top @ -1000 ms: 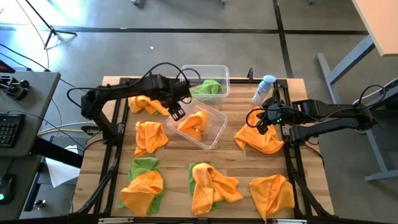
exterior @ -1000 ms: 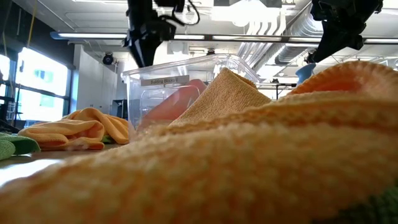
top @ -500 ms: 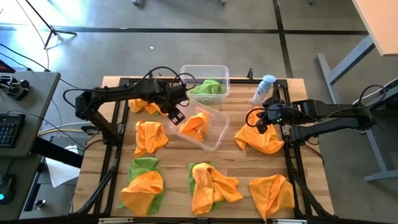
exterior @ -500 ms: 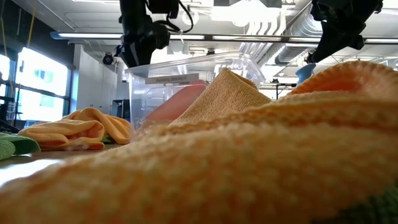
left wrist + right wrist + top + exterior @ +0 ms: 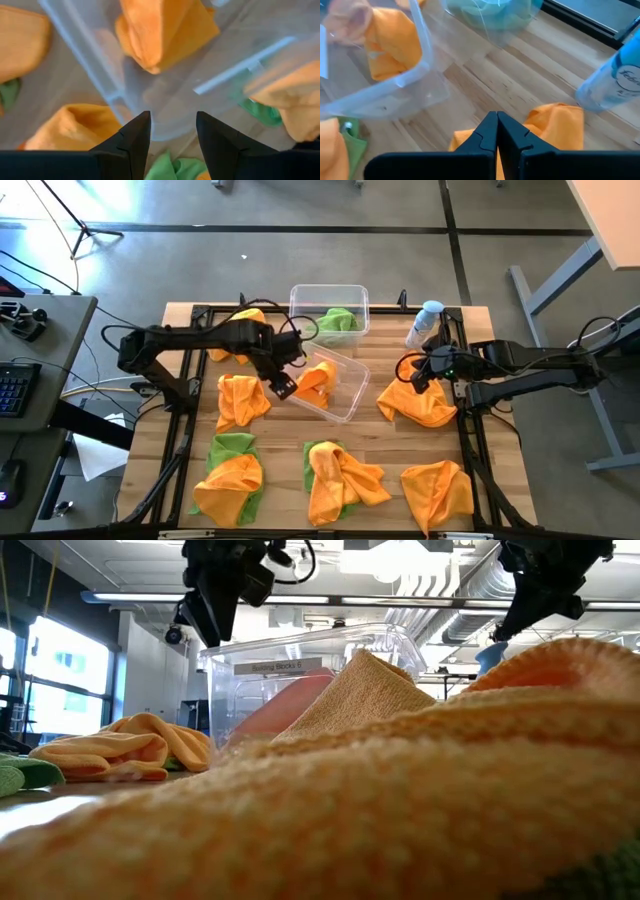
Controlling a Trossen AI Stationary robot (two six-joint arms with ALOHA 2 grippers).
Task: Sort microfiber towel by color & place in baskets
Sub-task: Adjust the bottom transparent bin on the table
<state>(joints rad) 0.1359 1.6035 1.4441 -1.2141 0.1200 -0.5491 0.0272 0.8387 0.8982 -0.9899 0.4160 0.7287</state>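
My left gripper [image 5: 283,386] [image 5: 172,118] is open and hovers over the near-left corner of the middle see-through basket [image 5: 345,398], touching nothing. That basket sits askew and holds one orange towel [image 5: 314,383] [image 5: 162,30]. The far basket [image 5: 352,292] holds a green towel [image 5: 335,320]. My right gripper [image 5: 415,380] [image 5: 496,116] is shut and hangs above an orange towel [image 5: 415,406] [image 5: 560,122] by the table's right edge. More orange towels [image 5: 240,400] [image 5: 437,490] and orange-on-green heaps [image 5: 230,476] [image 5: 340,476] lie on the wood.
A pale spray bottle [image 5: 425,323] stands at the far right, close to my right arm. One more orange towel lies under my left arm at the far left. An orange towel [image 5: 400,790] right in front of the low camera blocks most of that view.
My left gripper has drawn back from above the middle basket's inside toward the table's near edge and now stands over the basket's near-left corner, still open. The right arm has kept still.
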